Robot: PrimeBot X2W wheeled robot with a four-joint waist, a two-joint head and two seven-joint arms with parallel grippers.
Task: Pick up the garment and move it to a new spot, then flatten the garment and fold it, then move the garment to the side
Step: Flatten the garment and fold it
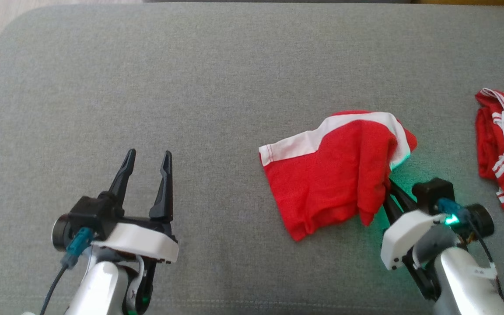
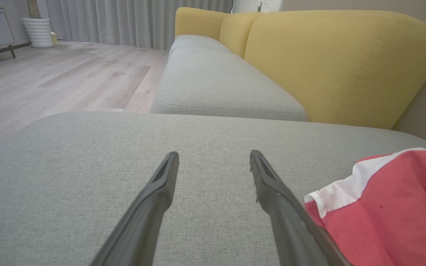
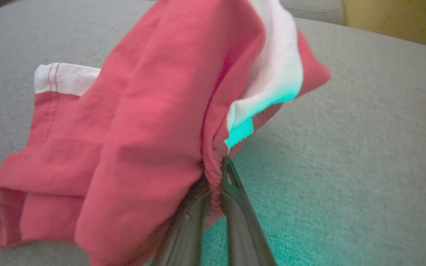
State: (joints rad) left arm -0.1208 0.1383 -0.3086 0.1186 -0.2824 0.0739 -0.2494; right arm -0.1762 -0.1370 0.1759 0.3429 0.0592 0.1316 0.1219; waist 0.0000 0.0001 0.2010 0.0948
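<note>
The garment (image 1: 330,170) is red with a white band, lying crumpled on the grey cushion (image 1: 217,87) right of centre. My right gripper (image 1: 387,188) is shut on the garment's right edge, and the cloth drapes over its fingers. The right wrist view shows the red fabric (image 3: 142,140) bunched between the closed fingers (image 3: 231,192) and lifted a little. At the lower left, my left gripper (image 1: 147,159) hovers open above bare cushion, well left of the garment. Its wrist view shows the spread fingers (image 2: 213,159) and the garment (image 2: 383,210) at the right.
A second red garment with white stripes (image 1: 503,148) lies at the cushion's right edge. A yellow sofa back (image 2: 338,62) and another grey seat (image 2: 216,85) stand beyond. Wood floor (image 2: 68,77) lies off the cushion's left side.
</note>
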